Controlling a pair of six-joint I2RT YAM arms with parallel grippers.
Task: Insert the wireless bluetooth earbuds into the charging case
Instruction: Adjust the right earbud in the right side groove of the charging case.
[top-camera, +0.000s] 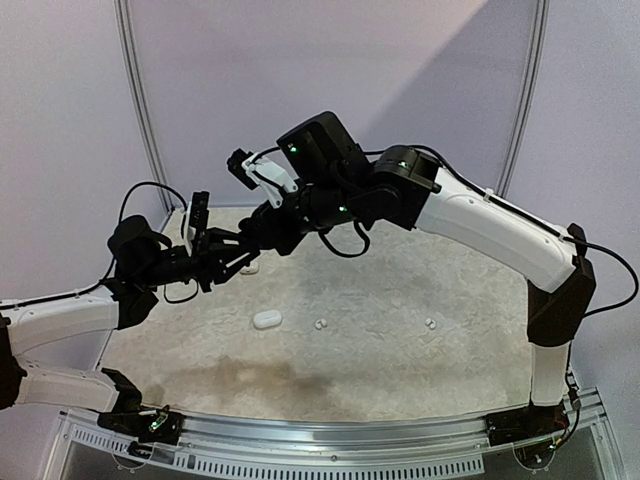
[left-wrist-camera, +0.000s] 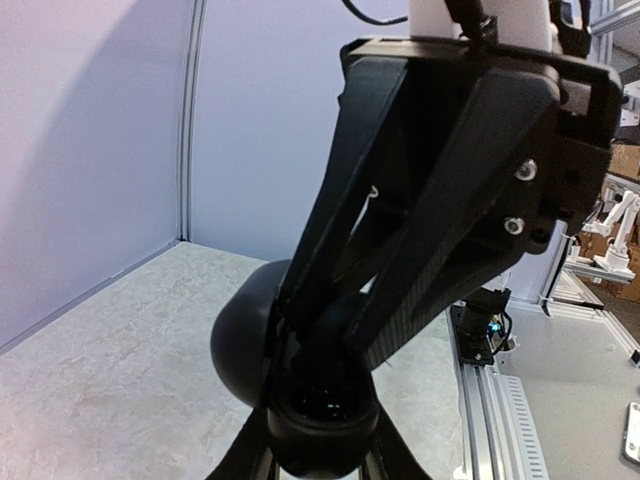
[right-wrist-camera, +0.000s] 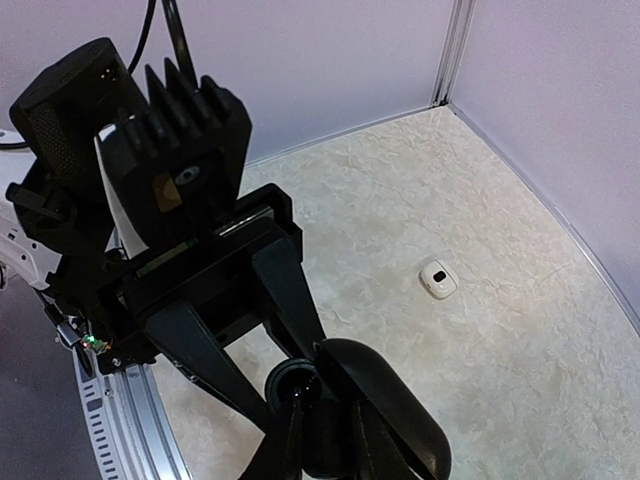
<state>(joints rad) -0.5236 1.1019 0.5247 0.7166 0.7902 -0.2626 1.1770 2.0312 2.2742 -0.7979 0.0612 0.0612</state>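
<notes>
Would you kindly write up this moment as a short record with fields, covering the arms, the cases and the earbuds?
left pincer: raised over the left part of the table, tips meeting the right pincer
right pincer: reaching across to the left, tips at the left pincer
black case: in the air between both pincers; which one grips it cannot be told
white case: lying on the table, untouched
white earbuds: two loose on the table, one just right of the white case, one farther right
task state: those two earbuds not yet in a case

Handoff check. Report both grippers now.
Left gripper: at the black case; whether it grips it cannot be told.
Right gripper: at the same black case; whether it grips it cannot be told either.
</notes>
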